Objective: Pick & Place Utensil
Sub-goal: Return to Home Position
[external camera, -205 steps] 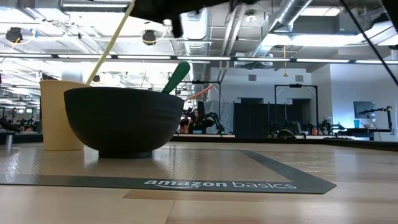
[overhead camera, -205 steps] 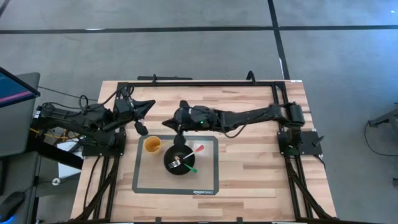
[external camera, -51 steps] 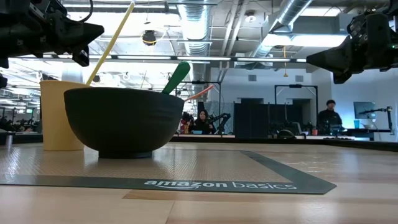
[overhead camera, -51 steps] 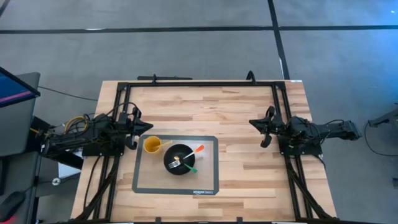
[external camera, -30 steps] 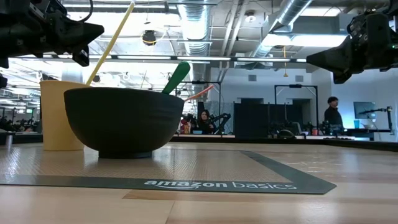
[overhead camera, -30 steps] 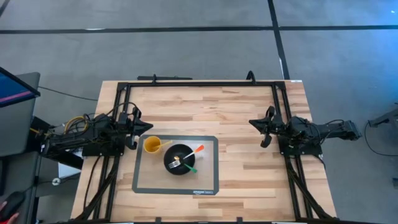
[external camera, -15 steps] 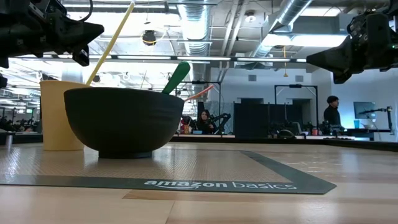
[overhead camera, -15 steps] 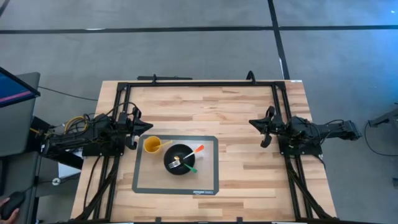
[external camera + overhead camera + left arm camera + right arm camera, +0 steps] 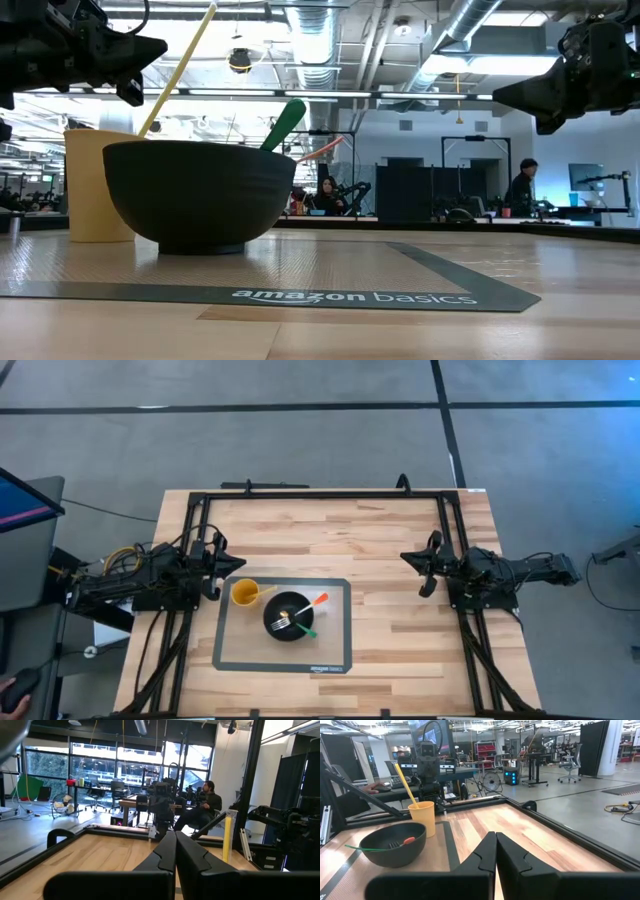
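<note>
Fig. Fork (image 9: 283,622): judged light, stiff, thin and prob. slick plastic. The best hold looked to be mid-handle, where it cleared the rim, w/ a narrow pinch across the flat. It showed pale w/ short tines and lay inside the black bowl (image 9: 200,190), beside a green-handled utensil (image 9: 304,629), both leaning out over the rim toward the right. The bowl sat at lower centre of the high view, on a grey mat (image 9: 330,650). Just left of it, apart from it, stood a yellow cup (image 9: 244,593), upright, w/ a yellow straw (image 9: 180,68) slanting out of it. The straw was judged v. light and easily crushed. The mat lay on the lower half of the wooden tabletop (image 9: 380,540). Left tool (image 9: 175,840): at centre-left of the high view, raised, fingers closed together, holding nothing. Right tool (image 9: 495,839): at centre-right, well apart from the mat, likewise closed and empty. Placement looked complete, both arms parked.
</note>
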